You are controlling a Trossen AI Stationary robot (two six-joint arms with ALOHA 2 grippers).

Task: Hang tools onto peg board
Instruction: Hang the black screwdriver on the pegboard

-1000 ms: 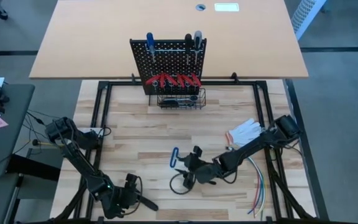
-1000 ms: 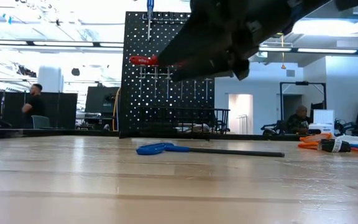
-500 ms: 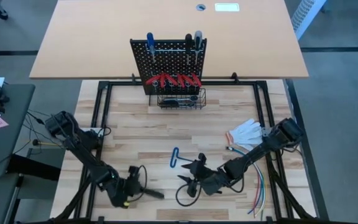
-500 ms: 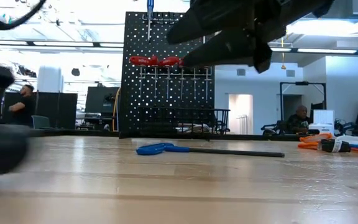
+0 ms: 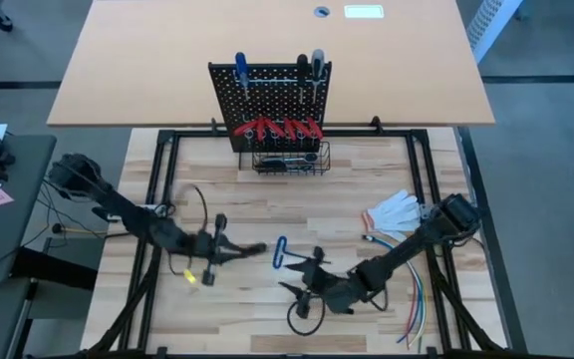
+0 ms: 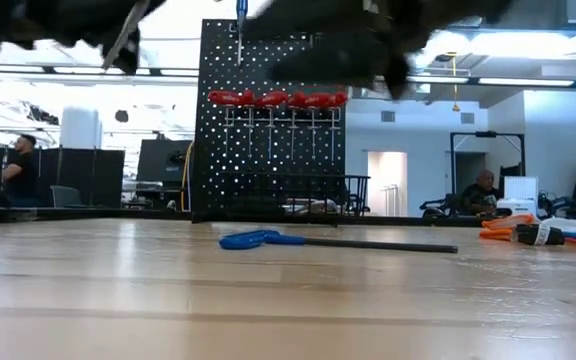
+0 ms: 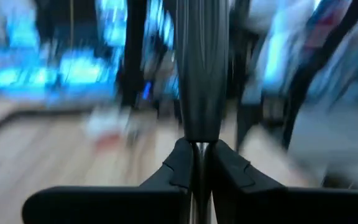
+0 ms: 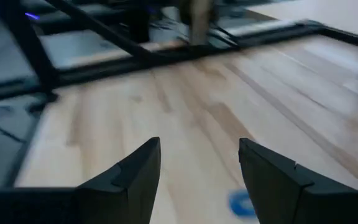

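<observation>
We see a white glove [image 5: 394,210] at the wooden table's [image 5: 357,199] right edge, coloured wires [image 5: 416,299] just beside it, and a tan tabletop [image 5: 147,60] beyond the table.

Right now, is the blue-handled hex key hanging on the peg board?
No, the blue-handled hex key lies flat on the wooden table, in front of the peg board.

Right gripper [image 8: 197,180] with its two dark fingers [image 8: 132,174] spread apart above a pale wooden tabletop [image 8: 185,106]. A small blue object [image 8: 244,203], partly hidden, lies on the tabletop beside one finger. Dark frame bars [image 8: 104,31] border the tabletop's far edge
</observation>
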